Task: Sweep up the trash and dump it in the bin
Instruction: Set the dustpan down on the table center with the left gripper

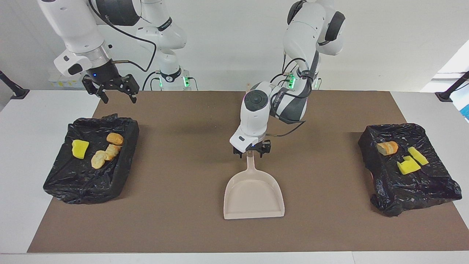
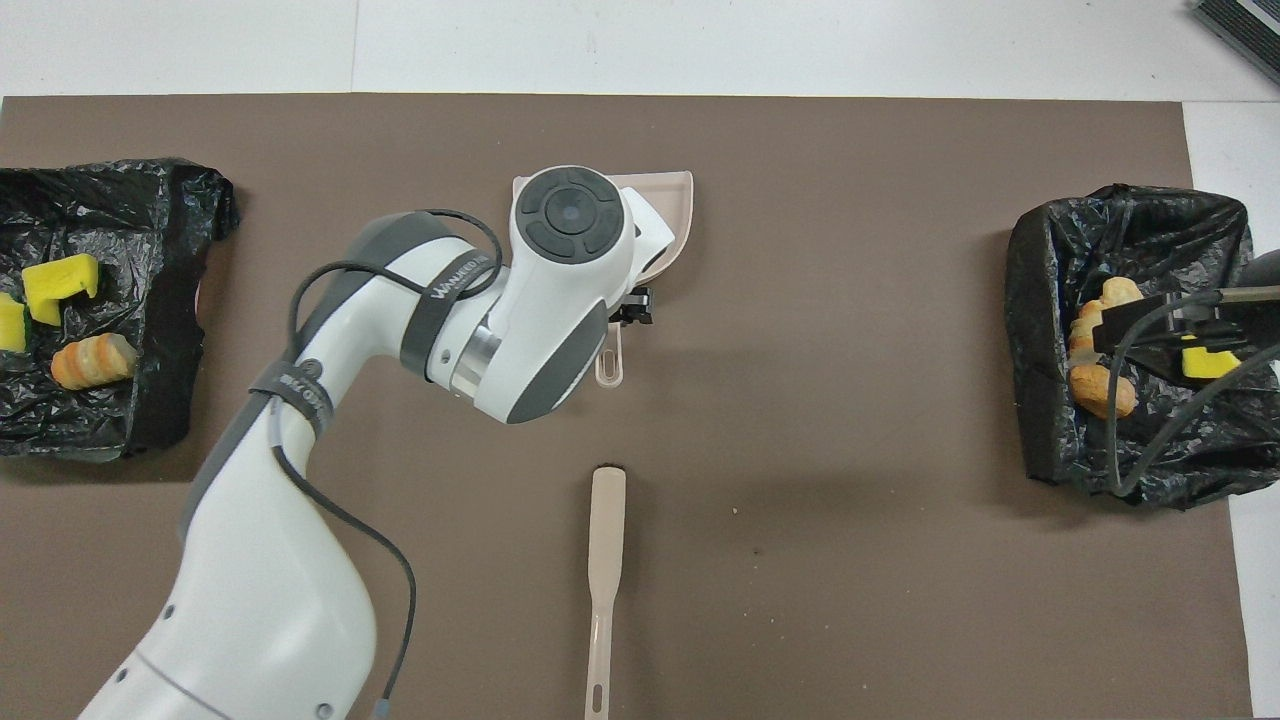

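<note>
All the trash lies in two black-lined bins. The bin [image 1: 73, 183] at the right arm's end holds a yellow sponge [image 1: 80, 149] and tan chunks [image 1: 104, 156]. The bin [image 1: 414, 190] at the left arm's end holds a tan chunk [image 1: 387, 147] and yellow pieces [image 1: 407, 165]. The beige dustpan [image 1: 254, 194] lies flat and empty mid-mat. My left gripper [image 1: 252, 152] is open well above its handle. My right gripper [image 1: 118, 96] hangs open and empty, raised over the mat's edge by its bin. The brush [image 2: 605, 560] lies nearer the robots than the dustpan.
A brown mat [image 1: 183, 165] covers the table. The bins also show in the overhead view, one [image 2: 150, 220] at the left arm's end and one [image 2: 1130, 230] at the right arm's end. The left arm hides most of the dustpan [image 2: 670, 200] there.
</note>
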